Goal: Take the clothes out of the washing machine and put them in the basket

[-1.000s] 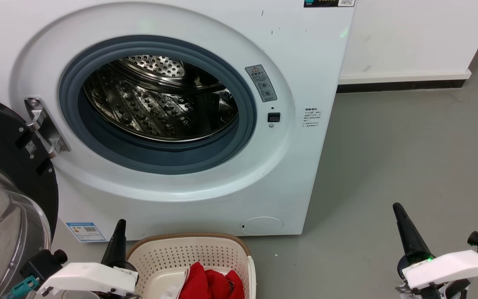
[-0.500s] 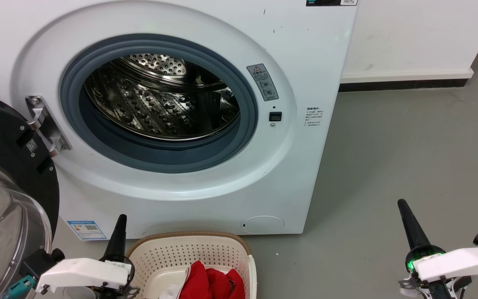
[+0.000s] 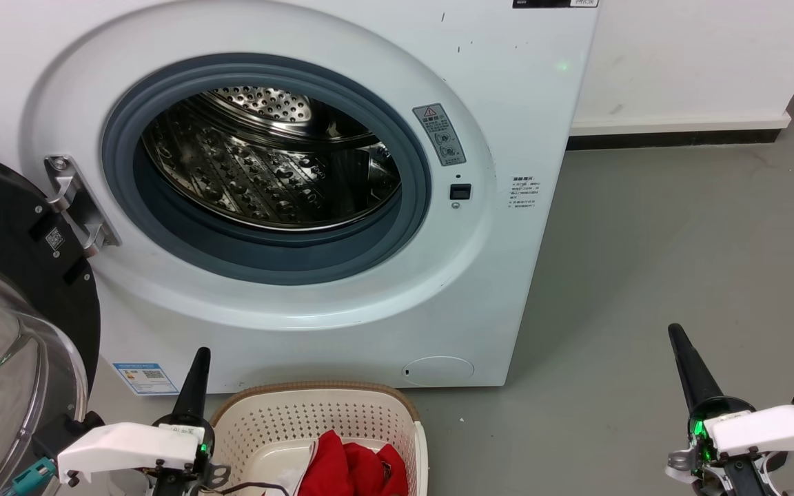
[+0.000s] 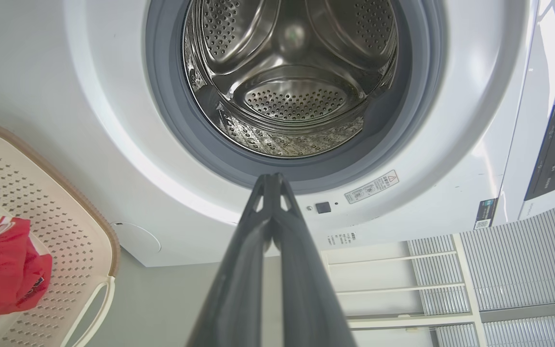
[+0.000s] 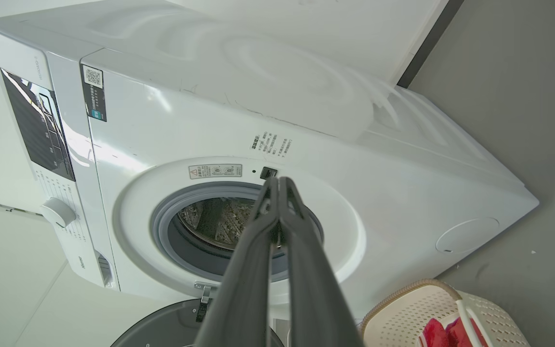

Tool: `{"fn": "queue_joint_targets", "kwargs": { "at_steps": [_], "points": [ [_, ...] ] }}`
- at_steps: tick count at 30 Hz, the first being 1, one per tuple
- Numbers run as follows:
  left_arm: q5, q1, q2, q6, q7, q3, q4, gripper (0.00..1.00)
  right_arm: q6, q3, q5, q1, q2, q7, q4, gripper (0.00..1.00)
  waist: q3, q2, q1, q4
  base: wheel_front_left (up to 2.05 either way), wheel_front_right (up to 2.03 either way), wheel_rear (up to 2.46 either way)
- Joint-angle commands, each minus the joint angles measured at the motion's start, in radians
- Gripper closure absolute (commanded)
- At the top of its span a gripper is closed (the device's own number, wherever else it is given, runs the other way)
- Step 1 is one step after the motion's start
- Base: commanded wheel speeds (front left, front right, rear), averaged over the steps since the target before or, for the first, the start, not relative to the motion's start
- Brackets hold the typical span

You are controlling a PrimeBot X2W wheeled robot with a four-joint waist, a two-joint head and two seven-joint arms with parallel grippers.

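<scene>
Clothes lie in the basket, parked near, just under the washing machine porthole for a short drop; drum looks bare. My left gripper and right gripper: fingers pressed together, holding nothing, parked low. I judge the task done.

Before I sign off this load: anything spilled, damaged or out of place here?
Nothing stands out. The drum looks empty, the red clothes lie in the upright basket, the door hangs open. Only small dark specks dot the washer.
</scene>
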Motion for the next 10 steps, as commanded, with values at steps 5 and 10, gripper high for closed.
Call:
{"fn": "queue_joint_targets", "kwargs": {
  "at_steps": [5, 10],
  "points": [
    [-0.063, -0.030, -0.004, -0.015, 0.012, 0.012, 0.006, 1.00, 0.000, -0.010, 0.067, -0.030, -0.003, 0.008, 0.011, 1.00, 0.002, 0.0000, 0.0000, 0.002, 0.00, 0.00, 0.00],
    [-0.105, -0.035, -0.007, -0.023, 0.019, 0.018, 0.014, 1.00, 0.000, -0.016, 0.111, -0.036, -0.002, 0.012, 0.020, 1.00, 0.003, 0.0000, 0.0000, 0.003, 0.00, 0.00, 0.00]
  ]
}}
